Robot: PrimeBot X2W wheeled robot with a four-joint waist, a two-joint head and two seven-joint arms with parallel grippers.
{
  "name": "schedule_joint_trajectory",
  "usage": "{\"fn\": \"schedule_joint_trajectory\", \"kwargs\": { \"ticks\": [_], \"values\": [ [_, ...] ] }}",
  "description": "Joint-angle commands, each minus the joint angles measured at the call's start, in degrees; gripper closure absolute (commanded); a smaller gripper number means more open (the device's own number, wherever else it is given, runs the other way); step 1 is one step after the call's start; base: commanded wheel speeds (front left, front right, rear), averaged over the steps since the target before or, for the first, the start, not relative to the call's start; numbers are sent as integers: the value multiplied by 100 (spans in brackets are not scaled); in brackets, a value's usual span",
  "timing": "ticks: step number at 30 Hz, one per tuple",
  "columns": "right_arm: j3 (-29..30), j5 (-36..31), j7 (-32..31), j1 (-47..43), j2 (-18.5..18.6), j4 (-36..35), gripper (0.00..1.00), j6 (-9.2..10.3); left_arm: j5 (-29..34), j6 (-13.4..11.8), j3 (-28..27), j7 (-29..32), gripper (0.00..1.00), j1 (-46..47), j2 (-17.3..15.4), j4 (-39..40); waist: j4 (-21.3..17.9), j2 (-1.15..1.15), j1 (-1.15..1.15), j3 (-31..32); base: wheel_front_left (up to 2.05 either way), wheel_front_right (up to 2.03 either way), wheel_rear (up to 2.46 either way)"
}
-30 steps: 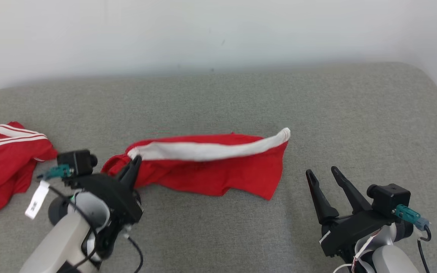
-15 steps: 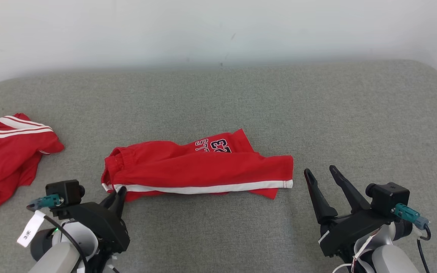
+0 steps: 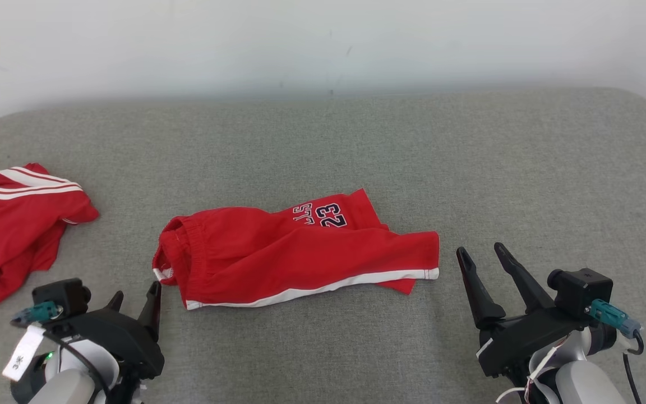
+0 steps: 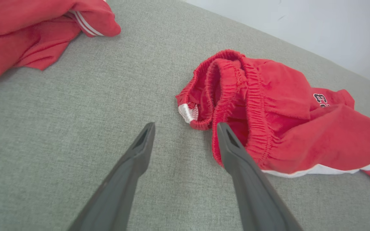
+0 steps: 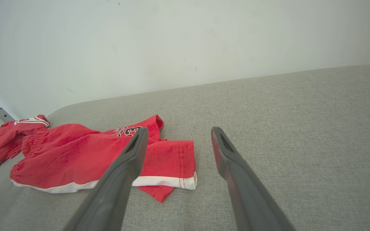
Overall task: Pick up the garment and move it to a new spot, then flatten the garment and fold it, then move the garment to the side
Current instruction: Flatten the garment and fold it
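The red shorts (image 3: 300, 252) lie on the grey cushion (image 3: 356, 146), their long axis running 9-to-3 across the head view, with the waistband (image 4: 223, 83) at the 9 o'clock end. The left gripper (image 3: 135, 290) is nearest that end, with the waistband at about 1 o'clock from its tips; its fingers are spread wide and empty (whether one tip brushes the cloth, I cannot tell). The right gripper (image 3: 479, 248), equally wide and empty, has the leg hem (image 5: 178, 160) just beside it at 9 o'clock.
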State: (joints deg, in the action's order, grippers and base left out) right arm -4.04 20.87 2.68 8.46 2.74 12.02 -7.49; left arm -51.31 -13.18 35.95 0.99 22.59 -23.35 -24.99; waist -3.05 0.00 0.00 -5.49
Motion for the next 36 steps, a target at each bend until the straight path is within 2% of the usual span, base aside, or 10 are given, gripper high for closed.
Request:
{"fn": "schedule_joint_trajectory", "kwargs": {
  "ticks": [1,7,16,24,29,36],
  "values": [
    [43,-42,-6,-31,28,-16,0,0,-69,-11,-85,-138,0,-107,-8,61,43,0,0,3,0,0,0],
    [134,-14,1,-59,28,-3,0,0,-153,147,-237,-636,0,-291,60,340,135,0,0,31,0,0,0],
    [390,-174,-90,-92,28,129,0,0,-125,165,-146,-785,0,-419,197,466,232,0,0,11,0,0,0],
    [562,-210,-10,-44,29,410,0,0,5,246,-477,-1504,0,-596,351,1105,349,0,0,-19,0,0,0],
    [603,-142,109,16,29,669,0,0,339,436,-1104,-1622,0,-885,524,1848,467,0,0,4,0,0,0],
    [602,-220,236,143,30,1114,0,0,1321,1011,-1993,-1624,0,-1458,960,2691,677,0,0,28,0,0,0]
  ]
}}
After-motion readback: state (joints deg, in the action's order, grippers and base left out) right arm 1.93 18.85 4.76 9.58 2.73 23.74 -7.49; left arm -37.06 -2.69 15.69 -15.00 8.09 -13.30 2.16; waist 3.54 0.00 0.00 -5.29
